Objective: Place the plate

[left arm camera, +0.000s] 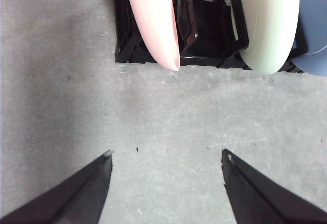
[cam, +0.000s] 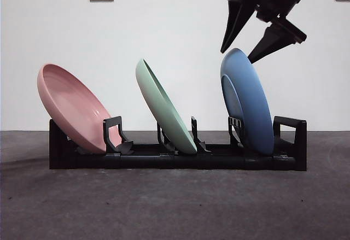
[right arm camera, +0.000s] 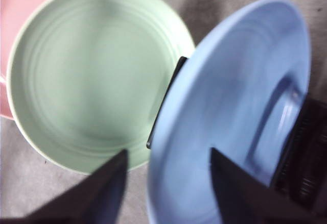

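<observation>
A round blue plate [cam: 249, 100] stands on edge, leaning slightly, in a black rack [cam: 175, 155], just below the right gripper's [cam: 240, 51] spread jaws.

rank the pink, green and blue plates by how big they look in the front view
1. pink plate, showing the most face
2. blue plate
3. green plate, nearly edge-on
Their tilts differ, so true sizes may match.

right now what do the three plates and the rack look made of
The pink plate, green plate and blue plate look like matte plastic or melamine: flat even pastel colour, soft sheen, thin rims. Ceramic cannot be ruled out. The rack looks like moulded black plastic, with thin hollow uprights and a dull finish. The right gripper is open above the blue plate.
</observation>
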